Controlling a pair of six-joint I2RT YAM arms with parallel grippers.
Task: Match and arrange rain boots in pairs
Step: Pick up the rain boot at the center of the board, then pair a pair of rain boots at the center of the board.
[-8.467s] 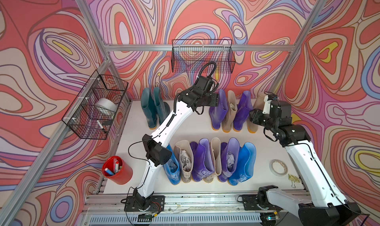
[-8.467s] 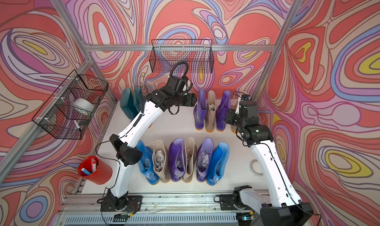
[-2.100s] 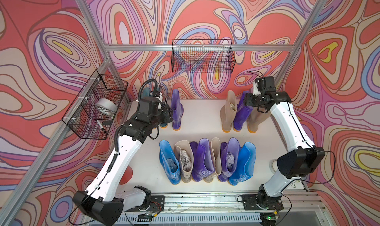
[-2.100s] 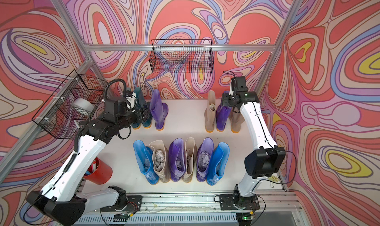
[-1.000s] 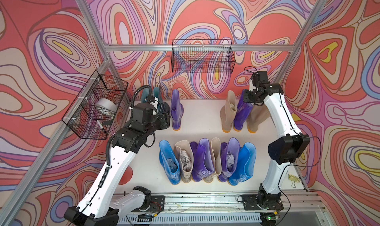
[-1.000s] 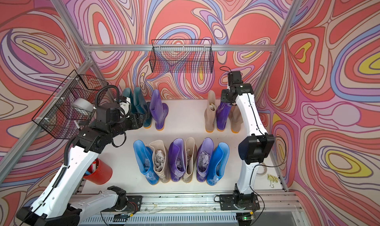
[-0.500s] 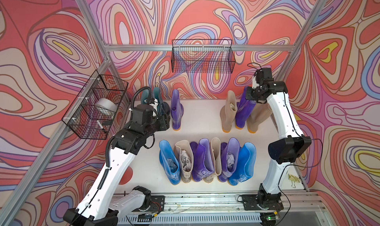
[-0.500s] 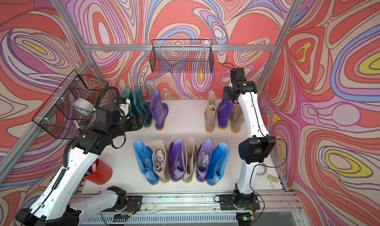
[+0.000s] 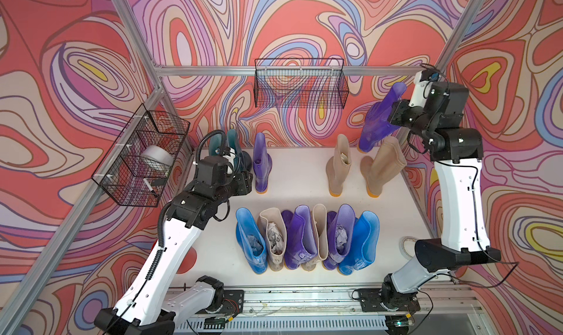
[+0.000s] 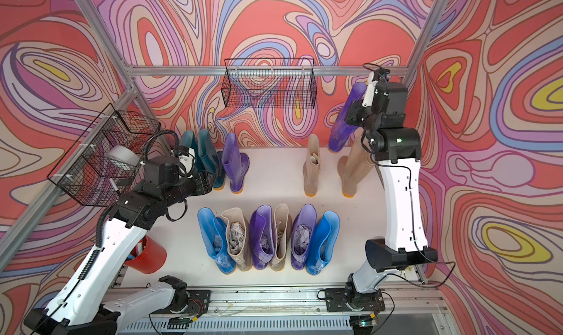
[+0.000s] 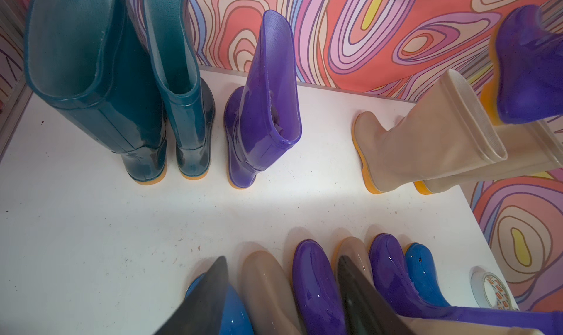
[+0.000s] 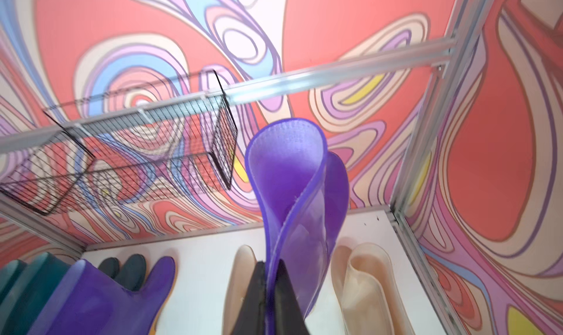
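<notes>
The right claw [image 9: 396,118] is clamped on the held purple boot [image 9: 377,120], which hangs clear of the bench [image 9: 298,175] in both top views. Only the right wrist view shows the grip itself. There the dark fingers [image 12: 254,300] pinch two walls of the cuff together, and the soft shaft folds in on itself beyond them. The left wrist view shows the other end, where the boot's orange sole hangs free above the two beige boots [image 11: 426,141].

The held boot's long axis is steep but tilted off upright. Its cuff is uppermost, just above the right claw, and its foot is lowest, below the claw and toward the back wall. I cannot tell which way its toe points. The beige boots stand upright on the bench below this claw.

The left claw [image 9: 247,184] is open. The left wrist view shows its fingers [image 11: 210,297] spread with nothing between them. The standing purple boot [image 9: 262,162] is just beside this claw and the teal pair [image 9: 231,144] is next to that boot. All three are upright, with heels toward the claw and toes toward the back wall.

The front row of six boots [image 9: 304,239] stands near the left claw and well apart from the right one, toes toward the back row. The crumpled paper in several shafts shows only in the top views.
</notes>
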